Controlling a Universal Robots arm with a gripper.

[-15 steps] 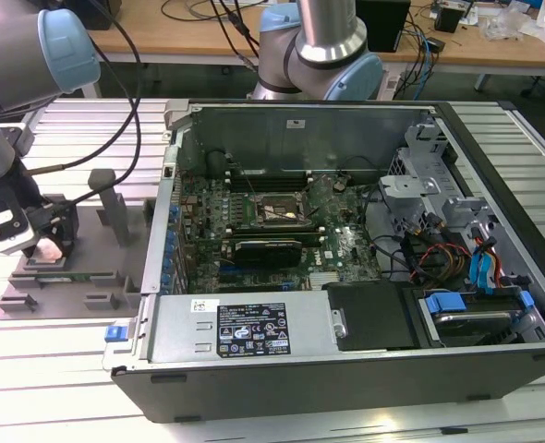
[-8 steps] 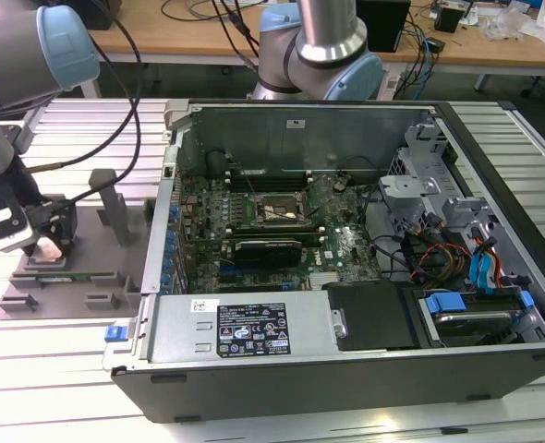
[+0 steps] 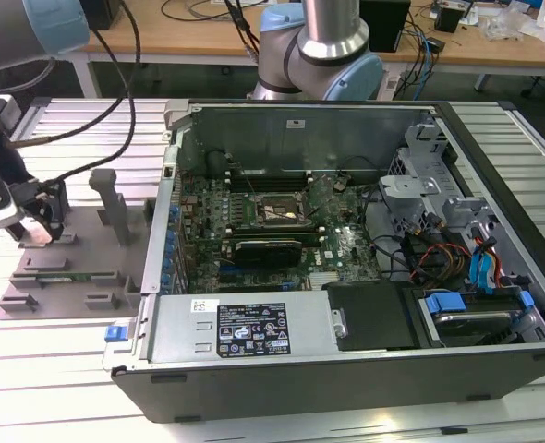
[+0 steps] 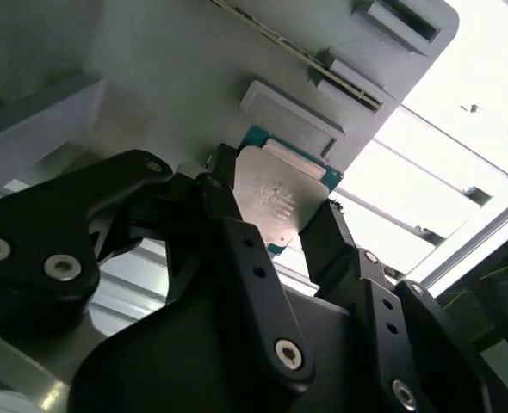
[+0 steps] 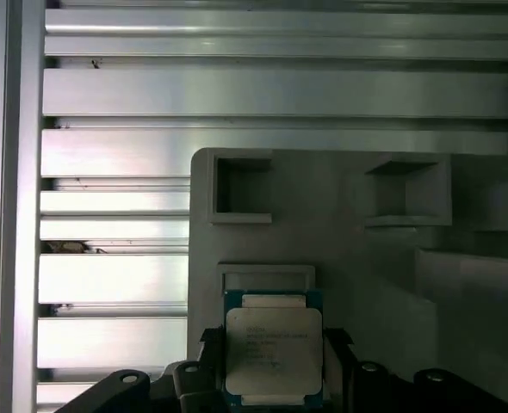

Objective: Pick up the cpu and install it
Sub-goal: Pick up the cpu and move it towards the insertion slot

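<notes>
The hand (image 5: 274,346) is closed on the cpu (image 5: 274,331). Its black fingers (image 4: 228,215) press two opposite edges, with the silver top showing. The chip is at the edge of a grey fixture plate (image 5: 349,224). The ribbed metal worktop (image 5: 116,95) stretches beyond that edge. The open computer case (image 3: 346,351) stands well apart, toward the exterior view's right.

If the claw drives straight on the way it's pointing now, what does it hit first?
The claw is shut on the cpu, so the chip would lead. The first thing in line is the grey fixture plate just behind it. The gap between them can't be judged.
</notes>
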